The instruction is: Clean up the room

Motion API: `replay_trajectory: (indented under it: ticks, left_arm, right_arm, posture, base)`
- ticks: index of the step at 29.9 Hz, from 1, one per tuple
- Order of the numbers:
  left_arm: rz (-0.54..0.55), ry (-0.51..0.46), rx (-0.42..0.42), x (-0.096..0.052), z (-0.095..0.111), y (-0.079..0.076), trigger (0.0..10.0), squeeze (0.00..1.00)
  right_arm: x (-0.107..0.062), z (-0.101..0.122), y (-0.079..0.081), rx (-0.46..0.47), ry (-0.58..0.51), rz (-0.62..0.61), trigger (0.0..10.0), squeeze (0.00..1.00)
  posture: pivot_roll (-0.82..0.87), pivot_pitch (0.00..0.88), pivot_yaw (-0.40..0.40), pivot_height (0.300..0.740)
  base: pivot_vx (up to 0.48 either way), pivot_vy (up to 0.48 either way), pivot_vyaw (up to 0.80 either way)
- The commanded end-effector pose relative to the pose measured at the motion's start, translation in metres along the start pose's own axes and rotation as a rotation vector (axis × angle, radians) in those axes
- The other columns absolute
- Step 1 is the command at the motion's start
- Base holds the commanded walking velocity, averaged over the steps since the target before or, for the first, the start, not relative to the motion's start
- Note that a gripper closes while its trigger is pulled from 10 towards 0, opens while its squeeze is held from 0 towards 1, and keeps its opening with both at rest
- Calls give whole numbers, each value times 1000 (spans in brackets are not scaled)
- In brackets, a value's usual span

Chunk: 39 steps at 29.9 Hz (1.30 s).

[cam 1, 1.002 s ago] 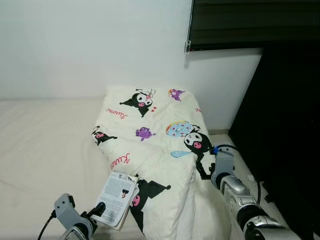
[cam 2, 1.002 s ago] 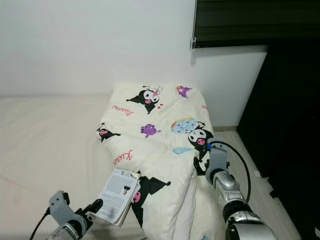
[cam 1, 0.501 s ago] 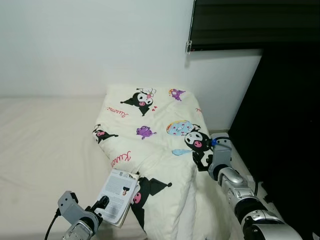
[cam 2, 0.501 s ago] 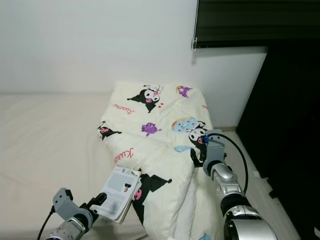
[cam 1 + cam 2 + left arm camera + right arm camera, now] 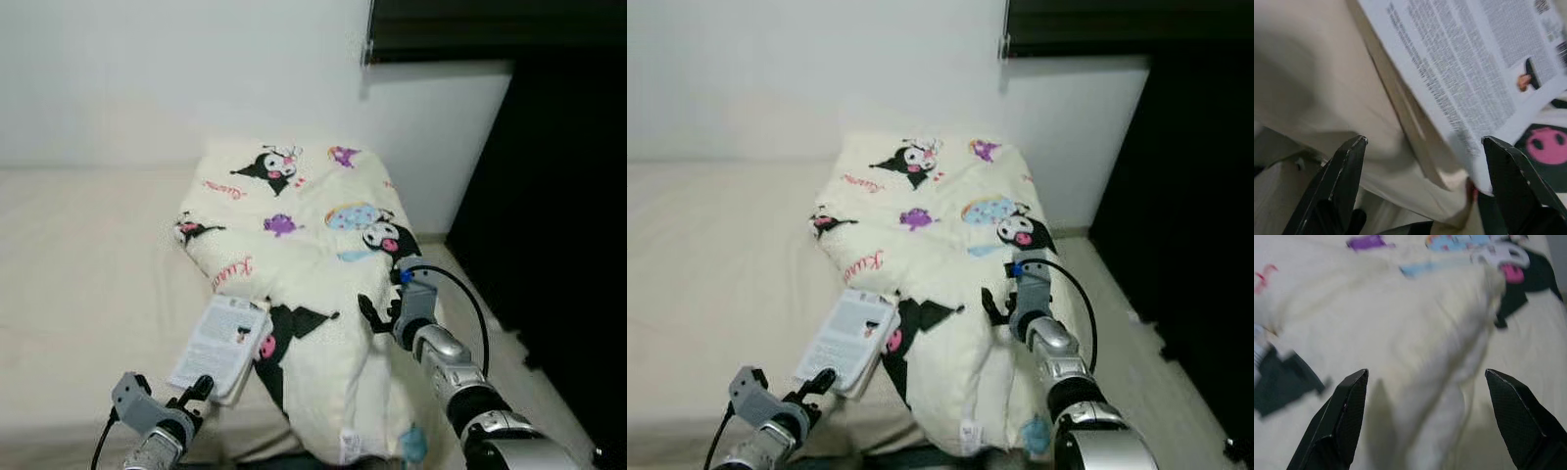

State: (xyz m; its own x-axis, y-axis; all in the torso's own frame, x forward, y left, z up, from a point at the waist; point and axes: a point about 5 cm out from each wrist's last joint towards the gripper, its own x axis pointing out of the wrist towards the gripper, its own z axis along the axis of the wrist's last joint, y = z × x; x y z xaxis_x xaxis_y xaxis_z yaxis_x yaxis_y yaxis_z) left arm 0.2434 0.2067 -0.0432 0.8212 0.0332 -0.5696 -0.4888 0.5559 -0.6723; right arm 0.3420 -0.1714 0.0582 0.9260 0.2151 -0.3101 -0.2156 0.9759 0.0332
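1. Cream quilted comforter printed with black-and-pink cartoon characters [image 5: 313, 255]: we find it heaped on the right end of the bed, its far end against the white wall [image 5: 176, 78] and its near end hanging over the bed's front edge. Red cursive lettering repeats on the fabric; we cannot read it. A small white tag sits at the lower hem.
2. White paperback booklet with dense black print [image 5: 217, 338]: it lies on the bed, touching the comforter's left edge near the front. In the left wrist view we see columns of small text and a small picture on its cover [image 5: 1474, 73]; the words are too fine to read.
3. Beige bed sheet [image 5: 88, 264]: it stretches open to the left of the comforter.
4. Left gripper [image 5: 186, 401]: it is low at the bed's front edge, just beside the booklet's near corner, fingers apart with nothing between them.
5. Right gripper [image 5: 994, 318]: it is at the comforter's right side, fingers spread wide, holding nothing.
6. Dark wardrobe-like surface [image 5: 568, 196]: it bounds the right side, leaving a narrow pale floor strip [image 5: 1117, 323] beside the bed.
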Motion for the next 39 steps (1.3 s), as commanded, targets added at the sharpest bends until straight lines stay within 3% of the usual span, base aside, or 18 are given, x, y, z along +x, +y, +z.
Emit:
replay_trajectory:
  ticks: [1,7,8,12,14,20,23,25,26,27,28,31,33,37,39]
  left_arm:
    - [-31,-14,-43,2,3,-7,10000,0]
    - [-52,-52,-103,5,6,-13,10000,0]
    - [-84,-90,-153,7,12,-20,10000,0]
    - [-130,-122,-200,9,20,-29,10000,0]
    - [-165,-131,-198,11,23,-37,10000,0]
    - [-174,-124,-141,13,25,-43,10000,0]
    - [-151,-111,-69,13,25,-42,10000,0]
    - [-53,-98,136,12,30,-34,10000,0]
    - [-53,-98,136,12,30,-34,10000,0]
    - [35,-130,276,10,40,-26,10000,0]
    - [48,-143,285,9,43,-25,10000,0]
    - [49,-161,231,9,48,-23,10000,0]
    - [31,-177,130,9,54,-23,10000,0]
    - [19,-181,92,9,55,-23,10000,0]
    - [-31,-164,-2,10,46,-28,10000,0]
  right_arm:
    - [1,6,2,-5,-30,17,10000,0]
    - [1,7,3,-11,-37,30,10000,0]
    - [1,8,3,-14,-40,32,10000,0]
    - [0,8,3,-12,-44,35,10000,0]
    - [0,8,3,-5,-58,32,10000,0]
    - [-1,7,4,-6,-60,31,10000,0]
    - [-1,7,3,-7,-56,24,10000,0]
    - [-2,6,1,-10,-51,16,10000,0]
    - [-2,6,1,-10,-51,16,10000,0]
    - [-2,6,0,-11,-48,12,10000,0]
    - [-2,6,0,-10,-48,11,10000,0]
    - [-2,6,0,-10,-47,9,10000,0]
    - [-1,6,0,-10,-46,7,10000,0]
    - [-1,6,0,-10,-46,7,10000,0]
    - [-1,7,1,-9,-49,3,10000,0]
  posture:
    - [-115,0,-14,570]
    - [-120,0,-13,550]
    - [-120,0,-13,540]
    - [-119,0,-13,525]
    - [-117,0,-14,525]
    - [-123,0,-10,525]
    - [-122,0,-11,525]
    - [-120,0,-11,525]
    - [-120,0,-11,525]
    - [-120,0,-11,525]
    - [-120,0,-11,525]
    - [-120,0,-11,525]
    - [-105,0,-14,525]
    - [-105,0,-14,525]
    - [-113,0,-5,525]
  base:
    - [0,0,0]
    - [0,0,0]
    - [0,0,0]
    - [0,0,0]
    - [0,0,0]
    - [0,0,0]
    - [0,0,0]
    - [0,0,0]
    - [0,0,0]
    - [0,0,0]
    - [0,0,0]
    - [0,0,0]
    - [0,0,0]
    - [0,0,0]
    - [0,0,0]
